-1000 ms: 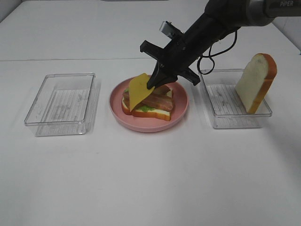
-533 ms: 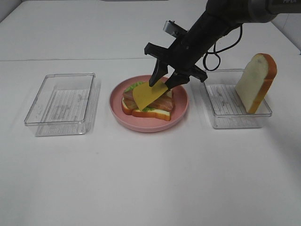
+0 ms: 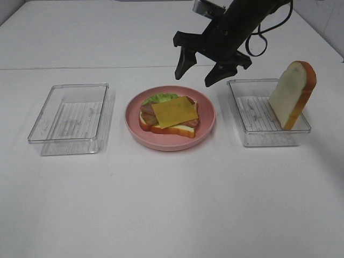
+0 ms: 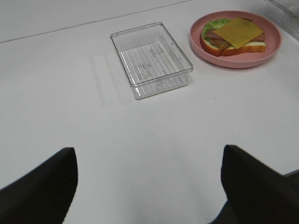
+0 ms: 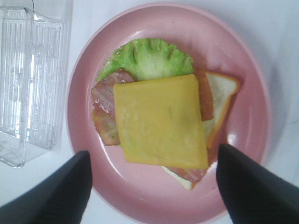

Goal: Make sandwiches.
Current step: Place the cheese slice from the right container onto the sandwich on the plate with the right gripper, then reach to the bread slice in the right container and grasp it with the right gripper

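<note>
Cheese step appears done: yellow cheese square lies atop the toy sandwich stack, right pincer hovers empty, jaws apart; next likely needs the upright white bread slice gripped.

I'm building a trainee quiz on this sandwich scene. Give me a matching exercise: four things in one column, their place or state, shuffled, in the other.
1. cheese square
2. bread slice
3. left clear tray
4. right pincer

A. open, in the air
B. leaning upright in the right tray
C. flat atop the stack on the pink plate
D. empty, left of the plate

Pairs: 1-C, 2-B, 3-D, 4-A
</note>
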`<move>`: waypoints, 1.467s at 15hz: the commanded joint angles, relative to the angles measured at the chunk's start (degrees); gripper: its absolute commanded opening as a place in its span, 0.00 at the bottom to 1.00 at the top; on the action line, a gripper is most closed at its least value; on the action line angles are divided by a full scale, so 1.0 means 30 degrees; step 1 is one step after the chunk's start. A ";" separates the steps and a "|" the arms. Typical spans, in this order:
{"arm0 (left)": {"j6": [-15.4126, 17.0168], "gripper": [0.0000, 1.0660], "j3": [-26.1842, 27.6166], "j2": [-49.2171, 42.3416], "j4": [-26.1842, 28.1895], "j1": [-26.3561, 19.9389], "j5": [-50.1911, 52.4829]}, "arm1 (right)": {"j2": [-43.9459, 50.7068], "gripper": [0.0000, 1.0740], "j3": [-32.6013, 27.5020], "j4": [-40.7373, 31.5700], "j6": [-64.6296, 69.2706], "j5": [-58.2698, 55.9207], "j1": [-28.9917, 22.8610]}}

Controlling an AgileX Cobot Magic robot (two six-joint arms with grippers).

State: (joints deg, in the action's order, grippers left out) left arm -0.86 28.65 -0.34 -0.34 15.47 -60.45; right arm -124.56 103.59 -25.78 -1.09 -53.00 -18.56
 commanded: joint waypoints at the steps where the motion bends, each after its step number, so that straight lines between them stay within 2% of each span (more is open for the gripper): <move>1: 0.0000 0.75 -0.0038 -0.0439 0.0115 -0.0038 0.0191 | 0.1070 0.66 0.0076 0.1585 0.0248 -0.0497 -0.0019; 7: 0.0000 0.75 -0.0038 -0.0439 0.0115 -0.0038 0.0191 | 0.3820 0.66 0.0076 0.8594 0.2330 -0.1833 0.0000; 9: 0.0000 0.75 -0.0038 -0.0439 0.0115 -0.0038 0.0191 | 0.4068 0.66 0.0191 1.0275 0.2636 -0.2731 0.0000; 10: 0.0000 0.75 -0.0038 -0.0439 0.0115 -0.0038 0.0191 | 0.4068 0.66 0.0535 1.2223 0.2884 -0.4144 0.0019; 12: 0.0000 0.75 -0.0038 -0.0439 0.0115 -0.0038 0.0191 | 0.4068 0.66 0.0535 1.3465 0.3189 -0.4966 0.0019; 15: 0.0000 0.75 -0.0038 -0.0439 0.0115 -0.0038 0.0191 | 0.4068 0.66 0.0535 1.2758 0.3189 -0.5691 0.1184; 19: 0.0000 0.75 -0.0038 -0.0439 0.0115 -0.0038 0.0191 | 0.4068 0.66 0.0535 0.8117 0.1604 -0.6073 0.4603; 22: 0.0000 0.75 -0.0038 -0.0439 0.0115 -0.0038 0.0191 | 0.3610 0.66 0.0535 0.5672 0.0153 -0.5959 0.6035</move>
State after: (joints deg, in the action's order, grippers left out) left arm -0.86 28.65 -0.34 -0.34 15.47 -60.45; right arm -113.27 104.85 -7.39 0.69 -69.67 -0.92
